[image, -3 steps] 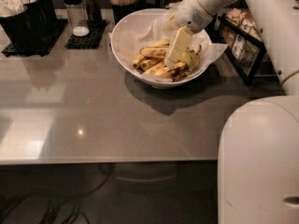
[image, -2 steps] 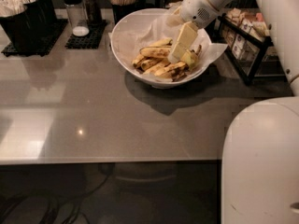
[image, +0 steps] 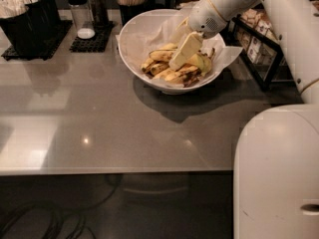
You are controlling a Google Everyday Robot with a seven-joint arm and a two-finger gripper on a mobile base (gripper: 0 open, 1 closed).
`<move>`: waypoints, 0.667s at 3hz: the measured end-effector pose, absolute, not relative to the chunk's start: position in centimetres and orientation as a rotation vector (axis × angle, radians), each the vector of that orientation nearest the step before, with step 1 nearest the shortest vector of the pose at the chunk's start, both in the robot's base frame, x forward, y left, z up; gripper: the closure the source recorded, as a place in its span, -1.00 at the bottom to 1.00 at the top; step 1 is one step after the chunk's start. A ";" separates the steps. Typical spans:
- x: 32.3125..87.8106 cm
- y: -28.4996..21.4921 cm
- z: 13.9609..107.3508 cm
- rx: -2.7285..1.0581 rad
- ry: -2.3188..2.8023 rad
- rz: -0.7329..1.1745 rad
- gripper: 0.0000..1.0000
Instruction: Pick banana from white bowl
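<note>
You're holding the gripper [image: 181, 54] down inside the white bowl [image: 142, 78], tilted, its tip touching or just above the bananas [image: 160, 66]. It's not gripping anything yet. The bananas are lying in a brown-spotted pile on crinkled white paper [image: 148, 34] in the bowl, right of center. The bowl is sitting on the grey table [image: 99, 128], toward the back. The arm [image: 281, 29] is coming in from the right. A salt shaker [image: 79, 14] is standing on a black mat [image: 89, 43] left of the bowl. A wire rack [image: 256, 46] is sitting to the right.
</note>
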State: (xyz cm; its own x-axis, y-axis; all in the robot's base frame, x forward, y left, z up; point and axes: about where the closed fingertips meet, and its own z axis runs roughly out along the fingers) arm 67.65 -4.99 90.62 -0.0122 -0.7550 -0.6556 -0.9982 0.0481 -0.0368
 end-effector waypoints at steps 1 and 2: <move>68.2 -4.2 89.2 -1.742 1.812 0.658 -0.36; 68.6 -3.7 88.0 -1.724 1.822 0.685 -0.26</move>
